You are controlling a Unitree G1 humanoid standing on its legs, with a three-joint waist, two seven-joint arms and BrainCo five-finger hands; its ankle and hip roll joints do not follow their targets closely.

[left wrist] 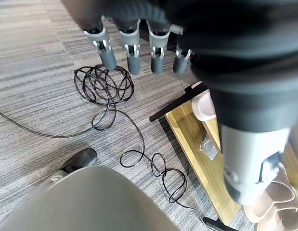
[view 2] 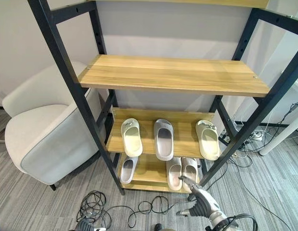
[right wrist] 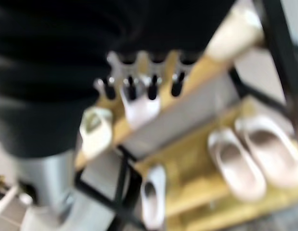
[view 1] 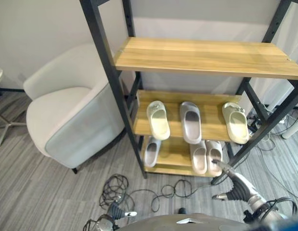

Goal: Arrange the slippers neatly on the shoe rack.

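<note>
The black-framed shoe rack has wooden shelves. Its middle shelf carries a cream slipper on the left, a grey slipper in the centre and another cream slipper on the right. On the bottom shelf, a single grey slipper lies at the left and a pink pair at the right. My right hand hovers low in front of the pink pair, fingers straight and holding nothing. My left hand hangs open over the floor, left of the rack's foot.
A white and grey armchair stands close to the rack's left post. Black cables coil on the grey carpet in front of the rack. More cables and a white leg lie at the right. The top shelf is bare.
</note>
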